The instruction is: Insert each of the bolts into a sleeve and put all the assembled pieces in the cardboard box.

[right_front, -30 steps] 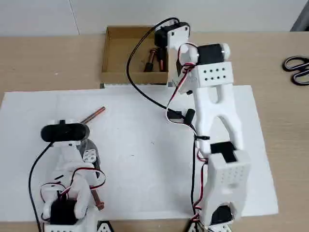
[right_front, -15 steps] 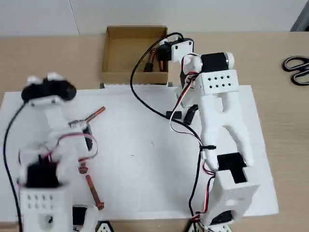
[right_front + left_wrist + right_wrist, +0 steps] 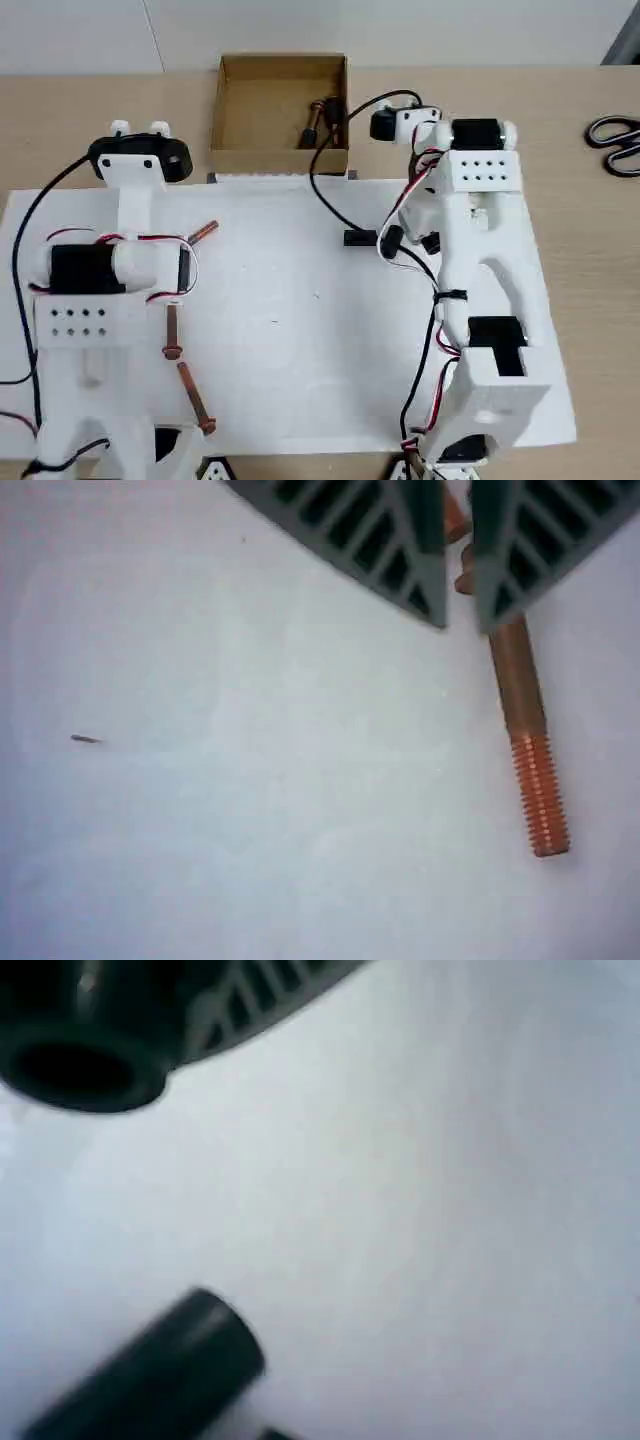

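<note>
Both arms stand clear of the cardboard box (image 3: 275, 160), which holds assembled pieces (image 3: 322, 120) in its corner on the right arm's side.

A white sheet (image 3: 300, 330) begins just beside the box's near wall, and three bolts lie loose on it on the left arm's side: one bolt (image 3: 203, 233) closest to the box, a second (image 3: 172, 330) and a third (image 3: 195, 397) farther from it and near each other. The left gripper (image 3: 457, 605) hangs over a bolt (image 3: 525, 720) on the sheet. Its fingers (image 3: 400, 550) are drawn nearly together, with a thin slit between the tips, above the bolt's unthreaded end. A black sleeve (image 3: 360, 237) lies on the sheet off the box's right-arm corner. Whether the right gripper (image 3: 240, 1000) is released or clenched cannot be told; a sleeve (image 3: 150, 1380) lies on the sheet below it. Scissors (image 3: 615, 135) lie well apart from the box, beyond the right arm.
</note>
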You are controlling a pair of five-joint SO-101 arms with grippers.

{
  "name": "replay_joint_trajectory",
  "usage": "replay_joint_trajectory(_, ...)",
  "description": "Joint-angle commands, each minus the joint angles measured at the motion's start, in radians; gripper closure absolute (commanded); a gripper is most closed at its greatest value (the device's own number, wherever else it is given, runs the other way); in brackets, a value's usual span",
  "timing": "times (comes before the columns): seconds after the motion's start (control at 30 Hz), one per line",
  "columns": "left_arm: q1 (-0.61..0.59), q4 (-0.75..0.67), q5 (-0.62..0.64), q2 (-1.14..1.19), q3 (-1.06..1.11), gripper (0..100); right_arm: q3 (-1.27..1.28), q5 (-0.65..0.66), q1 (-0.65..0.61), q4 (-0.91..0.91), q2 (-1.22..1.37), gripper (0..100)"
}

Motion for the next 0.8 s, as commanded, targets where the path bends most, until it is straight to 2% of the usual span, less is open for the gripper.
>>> replay_joint_trajectory(0.0,-0.049,0.011,-0.034,0.051,-0.039,99,-0.005,-0.014,0.039,-0.002,-0.065,98.9)
replay_joint_trajectory(0.17,-0.212,0.021,-0.083,0.232,-0.041,99,-0.005,-0.008,0.065,-0.008,-0.065,98.9)
replay_joint_trajectory(0.3,-0.279,0.020,-0.189,0.305,-0.041,99,-0.005,-0.006,0.073,-0.005,-0.065,98.9)
replay_joint_trajectory(0.43,-0.284,0.025,-0.278,0.304,-0.044,97,-0.005,-0.006,0.079,-0.010,-0.065,98.9)
replay_joint_trajectory(0.6,-0.284,0.026,-0.282,0.304,-0.038,87,-0.005,-0.008,0.073,-0.012,-0.064,98.9)
replay_joint_trajectory(0.77,-0.253,0.020,-0.305,0.313,0.033,86,-0.005,-0.008,0.077,-0.012,-0.062,98.9)
